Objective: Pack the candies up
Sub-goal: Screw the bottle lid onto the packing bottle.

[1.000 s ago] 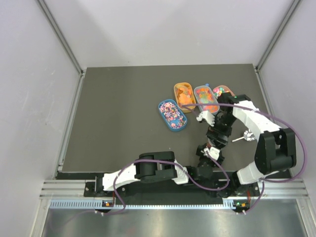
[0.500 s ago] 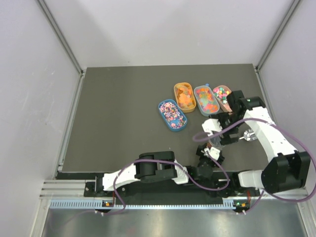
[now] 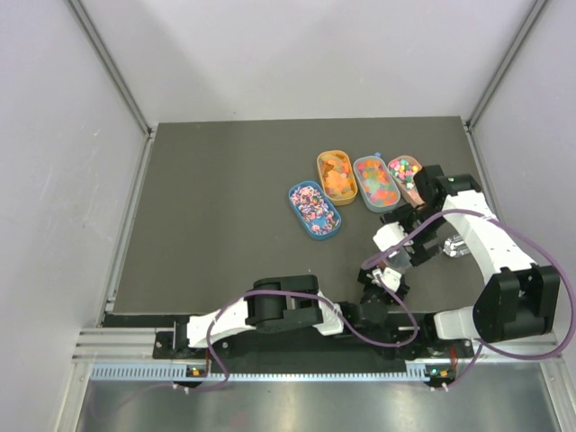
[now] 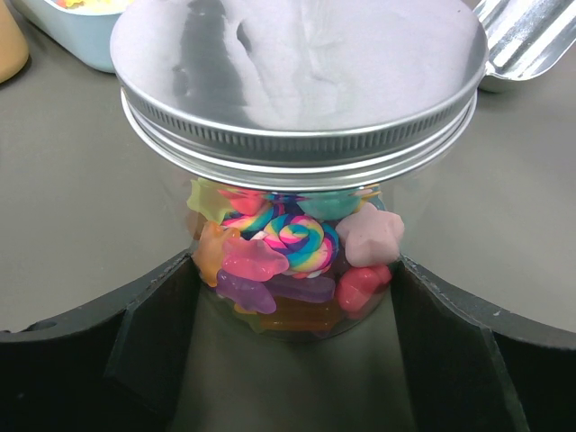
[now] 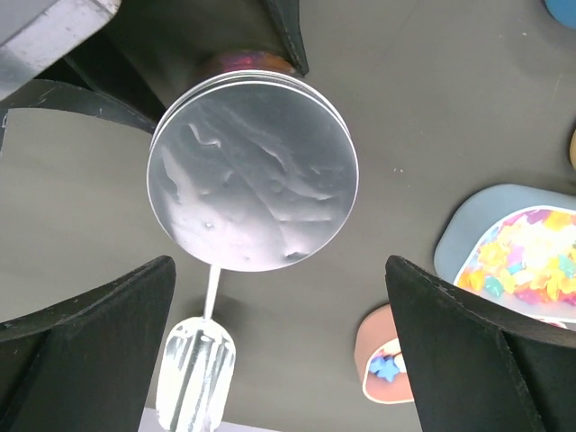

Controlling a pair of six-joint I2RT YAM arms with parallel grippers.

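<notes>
Candies (image 4: 288, 247), stars and a swirl, fill a clear round jar (image 4: 393, 202) under a silver screw lid (image 5: 253, 171), at the table's near right. Jar is clamped by the left gripper (image 4: 292, 306). Above the lid hangs the right gripper (image 5: 274, 279), spread wide, touching nothing. Risk: an off-centre pinch could cock the lid or nudge the metal scoop (image 5: 196, 369) just beside.

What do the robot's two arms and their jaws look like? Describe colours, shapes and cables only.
The left arm and the right arm both have smooth white shells with chunky black joint housings. A thin purple cable loops loosely along each arm. In the wrist views, the jaws are matt black, broad, angular plates with slanted inner faces.
</notes>
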